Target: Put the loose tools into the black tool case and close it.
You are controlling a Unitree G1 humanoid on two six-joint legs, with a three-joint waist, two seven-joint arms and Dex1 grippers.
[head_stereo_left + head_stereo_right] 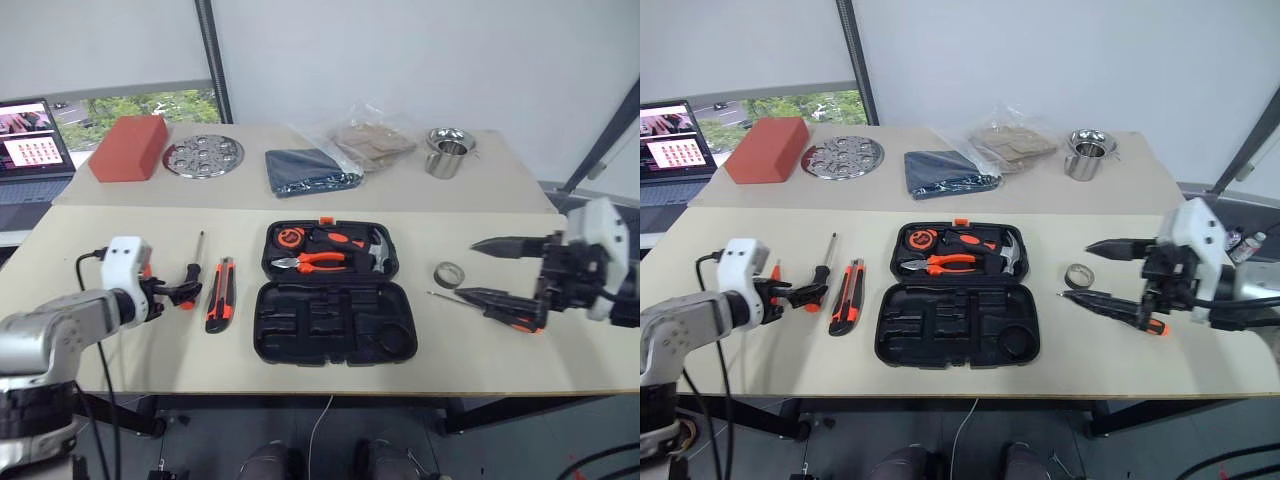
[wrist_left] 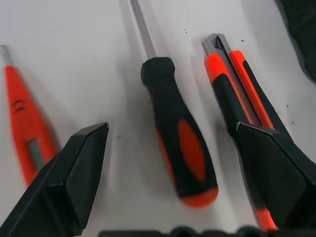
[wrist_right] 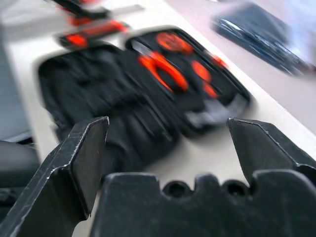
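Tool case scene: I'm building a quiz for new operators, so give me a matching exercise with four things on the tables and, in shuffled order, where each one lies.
Things:
1. Pliers
2. Tape roll
3. Utility knife
4. Blue cloth

Places:
A. on the far table, beside the plastic bag
B. on the near table, right of the tool case
C. inside the open case, in its far half
D. on the near table, left of the case, beside a screwdriver

Pairs: 1-C, 2-B, 3-D, 4-A
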